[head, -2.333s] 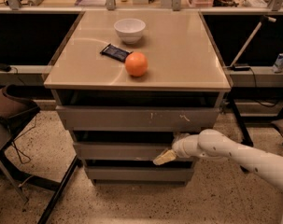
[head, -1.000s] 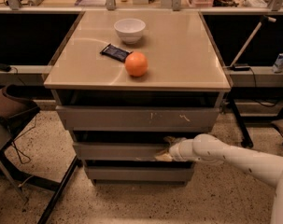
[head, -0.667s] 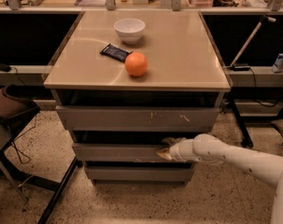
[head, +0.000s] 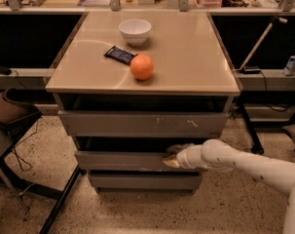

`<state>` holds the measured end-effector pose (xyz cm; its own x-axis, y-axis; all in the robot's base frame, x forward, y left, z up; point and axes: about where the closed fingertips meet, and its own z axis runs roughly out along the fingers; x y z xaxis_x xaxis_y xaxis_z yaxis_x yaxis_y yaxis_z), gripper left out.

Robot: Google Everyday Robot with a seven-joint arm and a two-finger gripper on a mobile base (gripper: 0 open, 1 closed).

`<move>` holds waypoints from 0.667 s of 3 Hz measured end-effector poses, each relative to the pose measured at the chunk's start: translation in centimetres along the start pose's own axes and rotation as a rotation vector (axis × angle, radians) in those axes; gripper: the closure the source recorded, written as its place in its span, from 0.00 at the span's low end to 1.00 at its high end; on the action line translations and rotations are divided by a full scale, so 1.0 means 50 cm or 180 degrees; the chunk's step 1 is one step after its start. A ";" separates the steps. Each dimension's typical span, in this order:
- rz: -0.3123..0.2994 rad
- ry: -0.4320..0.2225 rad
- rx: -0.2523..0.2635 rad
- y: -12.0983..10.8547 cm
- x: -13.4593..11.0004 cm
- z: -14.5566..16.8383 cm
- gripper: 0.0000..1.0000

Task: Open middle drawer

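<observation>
No writing can be read here. The dark packet (head: 119, 54) on the cabinet top (head: 191, 57) carries print too small to make out, and the small blue-and-white carton (head: 293, 65) on the ledge at the far right has a label that cannot be read either.

The middle drawer (head: 118, 161) has a plain, flat grey front with no handle. It sits between the top drawer (head: 113, 123), which is wider and has white scratch marks towards its right side, and the bottom drawer (head: 144, 181), which is the narrowest of the three. Pale scuffs show along its lower edge near the middle. A dark gap runs above its upper edge, under the top drawer.

The gripper (head: 172, 156) is at the right part of the middle drawer's front, at its upper edge and touching or just in front of it. Whether it is open or shut cannot be told. The white arm (head: 244, 165) reaches in from the lower right.

On the cabinet top, a white bowl (head: 135, 30) stands near the back. An orange (head: 141, 67) sits in front of it, with the dark packet just beside the orange, to its left and slightly behind.
</observation>
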<state>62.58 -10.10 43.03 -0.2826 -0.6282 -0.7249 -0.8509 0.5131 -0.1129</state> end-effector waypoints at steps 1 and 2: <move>-0.0153 -0.0054 0.0083 0.001 -0.022 -0.030 1.00; -0.0123 -0.0053 0.0081 0.028 -0.010 -0.049 1.00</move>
<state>60.44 -10.51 44.88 -0.2422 -0.6381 -0.7309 -0.8494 0.5035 -0.1581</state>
